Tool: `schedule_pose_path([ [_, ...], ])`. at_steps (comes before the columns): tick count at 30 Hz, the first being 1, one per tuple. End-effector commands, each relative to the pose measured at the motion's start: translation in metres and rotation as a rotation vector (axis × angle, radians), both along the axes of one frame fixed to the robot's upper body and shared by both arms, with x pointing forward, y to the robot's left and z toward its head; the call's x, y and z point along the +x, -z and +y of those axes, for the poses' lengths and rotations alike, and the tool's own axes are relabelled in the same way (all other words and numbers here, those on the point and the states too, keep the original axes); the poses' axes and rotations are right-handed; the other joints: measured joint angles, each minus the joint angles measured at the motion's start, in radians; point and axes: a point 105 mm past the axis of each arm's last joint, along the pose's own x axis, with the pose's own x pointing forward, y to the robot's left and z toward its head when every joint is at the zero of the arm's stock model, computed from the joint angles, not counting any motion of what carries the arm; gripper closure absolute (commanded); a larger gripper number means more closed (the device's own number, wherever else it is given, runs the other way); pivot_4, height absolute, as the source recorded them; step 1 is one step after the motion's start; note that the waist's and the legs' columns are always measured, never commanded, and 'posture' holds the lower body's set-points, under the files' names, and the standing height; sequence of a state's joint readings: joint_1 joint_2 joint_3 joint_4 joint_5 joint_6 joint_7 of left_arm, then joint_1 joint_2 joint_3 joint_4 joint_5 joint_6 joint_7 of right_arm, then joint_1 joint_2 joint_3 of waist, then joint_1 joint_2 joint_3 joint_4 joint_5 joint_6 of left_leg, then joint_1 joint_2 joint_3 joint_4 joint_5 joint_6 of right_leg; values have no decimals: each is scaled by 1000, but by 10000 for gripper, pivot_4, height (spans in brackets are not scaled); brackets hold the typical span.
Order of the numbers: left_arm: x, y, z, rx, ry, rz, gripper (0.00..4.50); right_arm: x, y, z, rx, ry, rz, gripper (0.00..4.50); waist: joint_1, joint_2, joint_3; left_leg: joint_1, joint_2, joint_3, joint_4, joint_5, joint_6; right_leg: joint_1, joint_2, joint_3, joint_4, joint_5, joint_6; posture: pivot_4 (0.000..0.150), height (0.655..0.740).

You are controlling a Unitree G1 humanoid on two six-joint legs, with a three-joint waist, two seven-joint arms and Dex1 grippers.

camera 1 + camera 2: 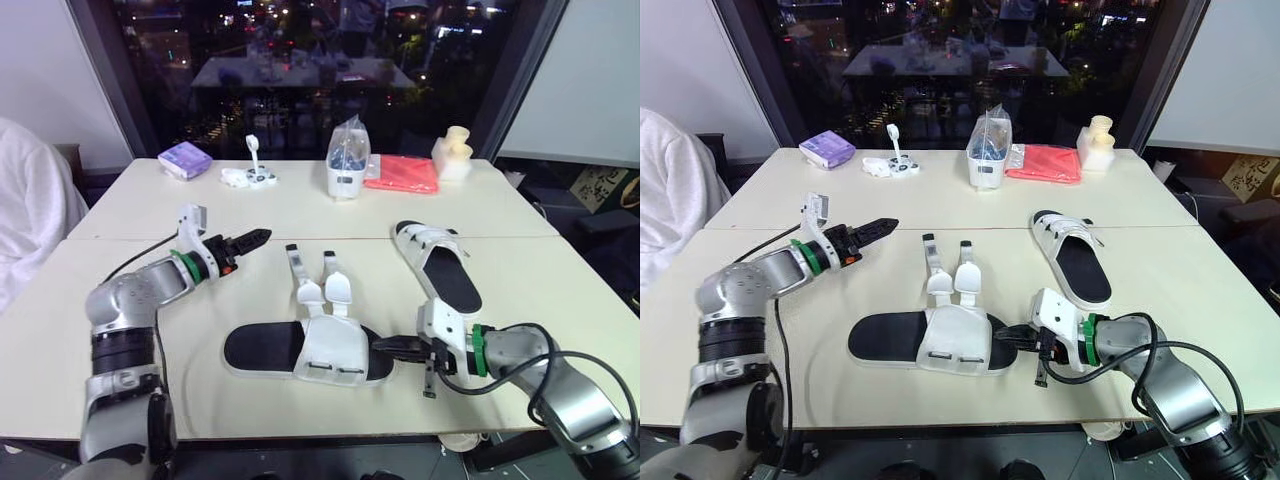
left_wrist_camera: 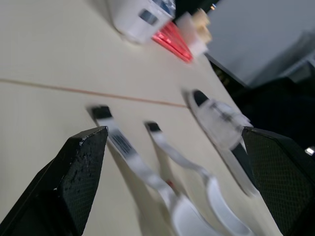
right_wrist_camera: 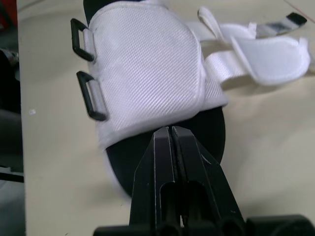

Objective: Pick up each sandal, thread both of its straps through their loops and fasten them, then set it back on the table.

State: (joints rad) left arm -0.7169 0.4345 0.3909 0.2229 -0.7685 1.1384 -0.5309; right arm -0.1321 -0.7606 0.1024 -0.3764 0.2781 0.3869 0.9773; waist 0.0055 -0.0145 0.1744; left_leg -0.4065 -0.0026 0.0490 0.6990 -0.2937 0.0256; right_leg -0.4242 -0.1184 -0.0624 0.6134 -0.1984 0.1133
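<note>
**Head view.** A pale table (image 1: 560, 290) carries two sandals. The near sandal (image 1: 262, 350) lies flat at the front edge, with a black sole and a white upper. Its two straps (image 1: 297, 272) are unfastened and spread on the table, pointing away from the robot. The far sandal (image 1: 445, 270) lies flat to the right, well apart from the near one. The left gripper (image 1: 262, 237) hovers above the table to the left of the strap ends, touching nothing. The right gripper (image 1: 382, 345) lies low at the right end of the near sandal's sole; whether it touches the sole cannot be told. Along the back of the table stand a purple box (image 1: 185, 160), a white tub (image 1: 345, 180) holding a clear bag, a red packet (image 1: 402, 175) and a cream block (image 1: 452, 155). A white sleeve (image 1: 30, 210) shows at the far left.

**Left wrist view.** The two black fingers (image 2: 74, 182) stand wide apart, so the jaws are open and empty. Both loose straps lie on the table beyond them, with the far sandal further on.

**Right wrist view.** The jaws are closed, finger against finger, with nothing seen between them. Their tip sits over the black sole just short of the white upper (image 3: 147, 69). Two black loops (image 3: 91, 96) stand empty on one edge of the upper.
</note>
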Motion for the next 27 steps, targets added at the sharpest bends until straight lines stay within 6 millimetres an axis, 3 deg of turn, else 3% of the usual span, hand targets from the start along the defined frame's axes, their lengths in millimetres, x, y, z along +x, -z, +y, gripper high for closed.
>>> schedule_pose_path([
  [1, -14, 1, -6, 10, 98, 21, 0, -2, -2, 5, 11, -18, -32, 44588, 2, 0, 0, 0, 0, 0, 0, 0, 0, 0, 0, 0, 0, 0, 0, 1500, 7400],
  [6, -19, 19, -15, 10, 177, 91, 0, 5, 7, 7, 3, -5, -42, 44588, 8, 0, 0, 0, 0, 0, 0, 0, 0, 0, 0, 0, 0, 0, -1, 1500, 7400],
  [17, -7, 33, -67, -122, 361, 189, 0, 12, 13, 16, -13, -30, -82, 44588, 5, 0, 0, 0, -2, 0, 0, 0, 0, 0, 0, 1, -1, 0, -1, 1500, 7400],
  [27, 1, 48, -81, -134, 404, 268, 0, 13, 16, 17, -53, -57, -99, 44588, 5, 0, 0, -1, -2, 0, 0, 0, 0, 0, 1, 1, -1, 0, -1, 1500, 7400],
])
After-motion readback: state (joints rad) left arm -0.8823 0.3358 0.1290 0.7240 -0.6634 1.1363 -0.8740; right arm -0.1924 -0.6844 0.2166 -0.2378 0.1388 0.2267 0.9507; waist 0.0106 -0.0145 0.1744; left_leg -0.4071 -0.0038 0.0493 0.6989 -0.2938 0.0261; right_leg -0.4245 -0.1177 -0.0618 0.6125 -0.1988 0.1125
